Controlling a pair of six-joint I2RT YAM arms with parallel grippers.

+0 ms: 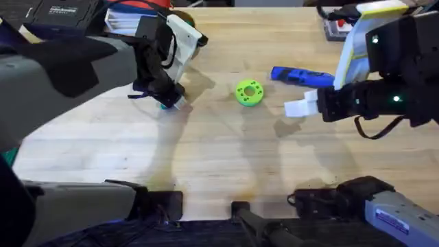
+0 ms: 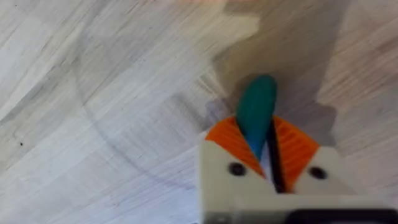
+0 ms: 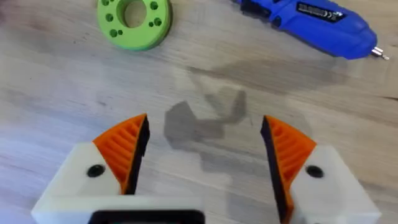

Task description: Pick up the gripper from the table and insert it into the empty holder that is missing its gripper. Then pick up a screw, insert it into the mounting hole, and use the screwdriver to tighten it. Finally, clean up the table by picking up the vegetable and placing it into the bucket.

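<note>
The left claw (image 2: pixel 264 158) is squeezing the vegetable (image 2: pixel 255 113) for the bucket (image 1: pixel 184 22) just behind it, while the right claw (image 3: pixel 205 155) is hanging apart, holding nothing.

I see a lime-green disc (image 1: pixel 249 92) with holes lying flat on my wooden table (image 1: pixel 219 165).

Bare table (image 1: pixel 206 165) lies open before green disc (image 1: pixel 249 93).

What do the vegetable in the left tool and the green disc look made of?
The vegetable looks like smooth, matte teal plastic or rubber: an even colour with a soft sheen; which one is unclear. The green disc looks like rigid matte plastic, possibly printed: uniform lime colour, crisp drilled-looking holes. Left tool pinches the vegetable.
</note>
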